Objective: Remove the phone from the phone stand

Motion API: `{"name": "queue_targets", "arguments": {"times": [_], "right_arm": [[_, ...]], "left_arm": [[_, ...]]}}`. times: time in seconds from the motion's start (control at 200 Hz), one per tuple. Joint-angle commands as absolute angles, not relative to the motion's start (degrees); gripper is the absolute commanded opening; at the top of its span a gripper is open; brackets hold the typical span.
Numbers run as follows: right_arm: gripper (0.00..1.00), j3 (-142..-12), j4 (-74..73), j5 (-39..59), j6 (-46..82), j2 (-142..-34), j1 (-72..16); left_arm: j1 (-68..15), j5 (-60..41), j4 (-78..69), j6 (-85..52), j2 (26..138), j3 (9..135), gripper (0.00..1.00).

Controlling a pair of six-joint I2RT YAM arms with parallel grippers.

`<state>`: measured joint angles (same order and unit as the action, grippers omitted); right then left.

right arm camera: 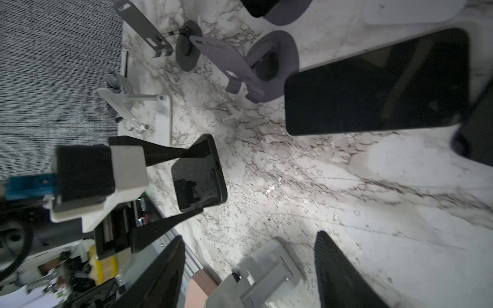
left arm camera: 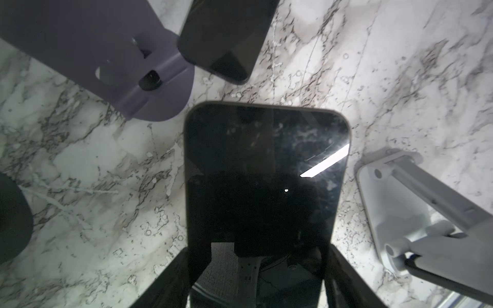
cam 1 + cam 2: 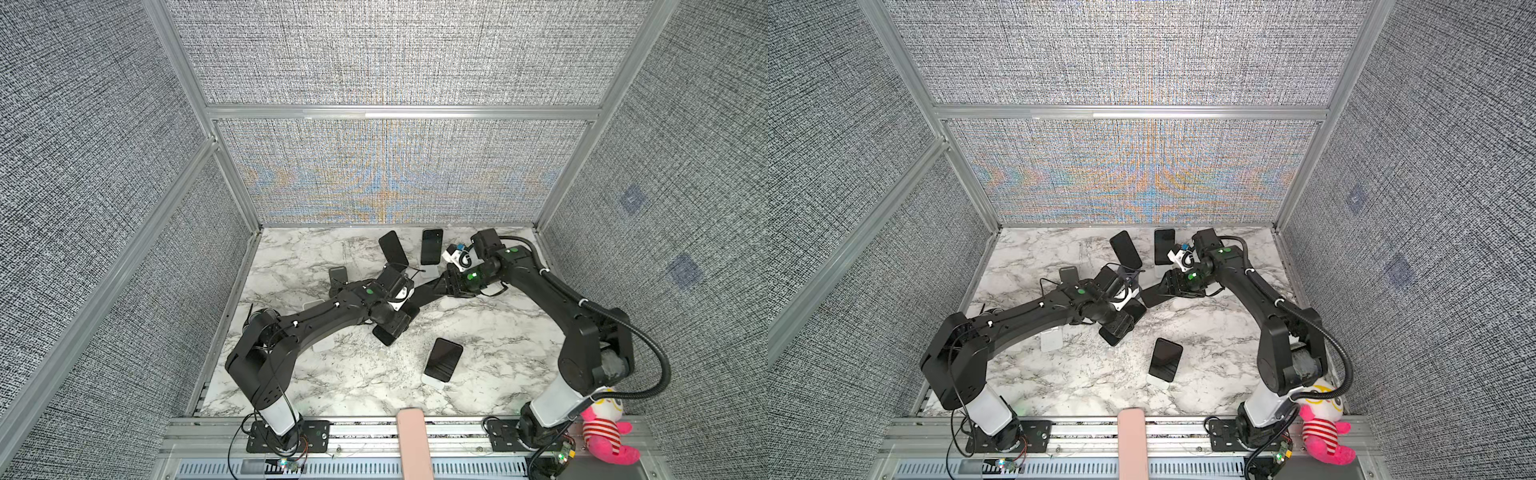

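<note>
Gleaming black phone (image 2: 266, 173), smudged and round-cornered

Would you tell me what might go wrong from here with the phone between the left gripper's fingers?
The left gripper grips the phone by its edges near one end, so it might pivot or slip.
The purple stand and white stand sit close by; a swing could knock them.
The open right gripper is near the left one; they might collide.
</note>
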<state>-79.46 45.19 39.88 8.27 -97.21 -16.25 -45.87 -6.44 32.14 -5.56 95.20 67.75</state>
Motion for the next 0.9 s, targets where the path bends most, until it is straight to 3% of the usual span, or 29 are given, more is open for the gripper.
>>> {"name": "queue_targets", "arguments": {"times": [0.0,0.56,0.795,0.895], "right_arm": [[0.63,-81.6,43.7,52.0,7.5,-100.1,-15.9],[0.50,-90.0,50.2,54.4,4.7,-110.4,-19.8],[0.24,-89.9,48.8,56.3,6.4,-110.8,-20.2],[0.19,-89.7,48.6,56.3,7.2,-110.7,-20.2]], "left_arm": [[-45.7,-9.6,27.0,-4.6,94.7,67.6,0.59],[-45.6,-9.2,25.9,-1.3,94.1,71.4,0.57],[-45.6,-8.4,25.9,1.2,94.2,72.7,0.57],[-45.6,-7.7,26.2,2.2,94.4,73.7,0.57]]}}
